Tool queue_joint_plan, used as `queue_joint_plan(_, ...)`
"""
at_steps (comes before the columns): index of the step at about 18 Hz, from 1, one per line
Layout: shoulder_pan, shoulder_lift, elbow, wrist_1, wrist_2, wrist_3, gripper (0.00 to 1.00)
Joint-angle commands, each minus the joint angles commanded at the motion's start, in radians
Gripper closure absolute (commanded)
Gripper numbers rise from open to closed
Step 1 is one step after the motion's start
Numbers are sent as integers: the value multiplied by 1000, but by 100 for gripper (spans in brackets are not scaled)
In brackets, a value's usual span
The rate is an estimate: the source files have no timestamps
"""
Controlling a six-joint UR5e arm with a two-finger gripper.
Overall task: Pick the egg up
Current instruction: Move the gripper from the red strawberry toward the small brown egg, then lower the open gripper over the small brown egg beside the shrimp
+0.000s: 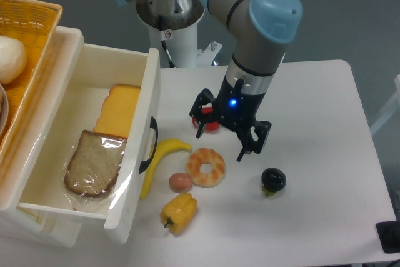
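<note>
White laminate forms the tabletop (325,104), on which every item of the task is carried. The open drawer (134,173) overhangs its left edge. The pincer (224,140) is held above the tabletop's middle with its jaws spread apart and nothing between them. Below it lie the donut (206,167) and, towards the front edge, the yellow pepper (179,212). The egg (180,182) rests on the tabletop, just beside the donut's left side and near the banana (157,162), well apart from the pincer. No grasp is judged made; approach, closing and lifting remain outstanding.
</note>
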Motion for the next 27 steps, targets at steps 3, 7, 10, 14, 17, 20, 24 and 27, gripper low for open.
queue_joint_plan(3,6,-47,-58,114,-3,29,0)
queue_joint_plan(7,15,-69,-49,118,-3,66,0)
queue_joint_plan(10,8,-89,-57,118,0,141,0)
queue_joint_plan(14,0,-104,-91,117,2,317,0)
queue_joint_plan(17,-3,-124,-88,117,3,389,0)
queue_joint_plan(20,-35,-133,-91,114,104,475,0)
queue_joint_plan(24,-90,-155,-86,115,186,492,0)
queue_joint_plan(27,-113,-152,-85,115,216,495,0)
